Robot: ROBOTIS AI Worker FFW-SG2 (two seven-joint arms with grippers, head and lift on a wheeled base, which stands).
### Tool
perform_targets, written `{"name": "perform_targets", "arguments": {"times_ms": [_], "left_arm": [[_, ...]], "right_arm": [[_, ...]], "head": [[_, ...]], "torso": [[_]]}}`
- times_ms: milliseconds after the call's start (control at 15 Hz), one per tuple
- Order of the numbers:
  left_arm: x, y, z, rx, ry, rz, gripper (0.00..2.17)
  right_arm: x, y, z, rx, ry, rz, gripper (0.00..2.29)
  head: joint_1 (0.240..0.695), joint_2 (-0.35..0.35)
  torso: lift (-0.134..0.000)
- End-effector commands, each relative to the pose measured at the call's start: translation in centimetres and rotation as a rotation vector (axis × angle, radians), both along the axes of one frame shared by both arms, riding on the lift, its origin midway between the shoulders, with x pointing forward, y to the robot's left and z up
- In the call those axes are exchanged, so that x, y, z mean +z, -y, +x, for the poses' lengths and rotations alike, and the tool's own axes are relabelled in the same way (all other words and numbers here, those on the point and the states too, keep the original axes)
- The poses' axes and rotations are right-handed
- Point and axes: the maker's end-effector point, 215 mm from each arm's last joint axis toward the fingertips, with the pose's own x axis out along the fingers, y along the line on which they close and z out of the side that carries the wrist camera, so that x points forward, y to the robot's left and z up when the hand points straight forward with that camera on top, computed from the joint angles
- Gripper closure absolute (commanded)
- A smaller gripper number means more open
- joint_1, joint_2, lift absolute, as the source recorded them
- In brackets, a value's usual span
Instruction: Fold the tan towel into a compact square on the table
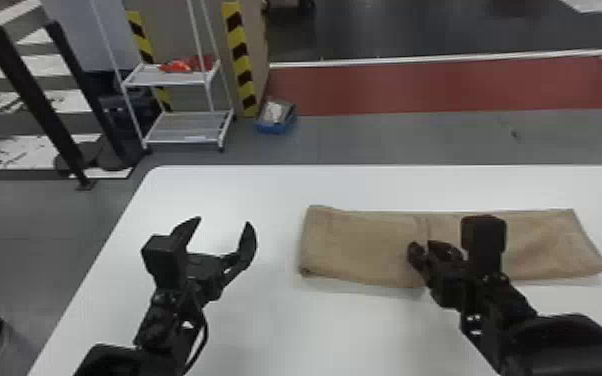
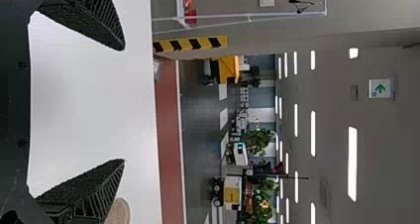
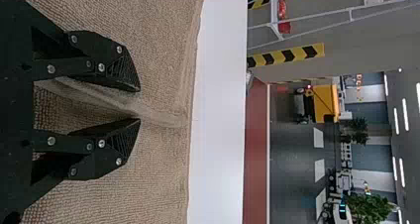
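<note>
Little gap, right pincer (image 1: 423,246) over towel (image 1: 360,245).

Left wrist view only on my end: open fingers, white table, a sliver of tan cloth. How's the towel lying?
Observer: Head view has the tan towel as a long strip running left to right, not a square.

Operator: Right tool anywhere near it?

Observer: Yes, the right tool is at about the middle of the strip's length.

Operator: Clamped on cloth?

Observer: Doesn't look clamped. Right wrist view shows a gap between its fingertips, with a raised ridge of cloth running out from between them.
</note>
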Motion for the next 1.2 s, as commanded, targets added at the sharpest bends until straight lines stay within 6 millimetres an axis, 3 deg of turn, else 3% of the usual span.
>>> {"name": "perform_targets", "arguments": {"times_ms": [0,133,400,667,800,933,1000,1067,1133], "left_arm": [[-0.1,0.1,0.0,-0.003,-0.002,0.0,0.07],[-0.2,0.1,-0.2,-0.002,-0.005,0.0,0.07],[-0.1,0.1,-0.2,-0.005,-0.004,0.004,0.07],[0.0,0.2,-0.3,-0.006,-0.003,0.003,0.07],[0.3,0.2,-0.3,-0.006,0.002,0.003,0.07],[0.4,0.0,-0.4,-0.004,-0.005,0.004,0.07],[0.5,-0.2,-0.5,-0.002,-0.006,0.006,0.07],[0.4,-0.2,-0.6,-0.002,-0.008,0.006,0.07],[0.4,-0.2,-0.6,-0.001,-0.008,0.005,0.07]], "right_arm": [[0.0,0.0,0.0,0.003,-0.003,-0.006,0.99],[-0.1,-0.1,0.1,0.006,-0.009,-0.004,1.25],[0.5,-0.4,0.2,0.015,0.0,0.008,1.3],[5.4,-1.6,0.2,0.045,0.109,0.04,1.3],[7.9,-0.9,0.0,0.052,0.151,0.054,1.3],[10.8,3.9,0.7,0.016,0.182,0.076,1.3],[10.8,6.4,1.0,0.005,0.16,0.079,1.3],[11.6,10.3,1.3,-0.033,0.163,0.079,1.3],[11.9,13.1,1.2,-0.055,0.165,0.069,1.3]], "head": [[0.695,0.133],[0.695,0.134],[0.695,0.134],[0.695,0.139],[0.695,0.148],[0.695,0.147],[0.695,0.13],[0.695,0.13],[0.695,0.086]], "torso": [[-0.109],[-0.109],[-0.109],[-0.109],[-0.109],[-0.109],[-0.109],[-0.109],[-0.109]]}}
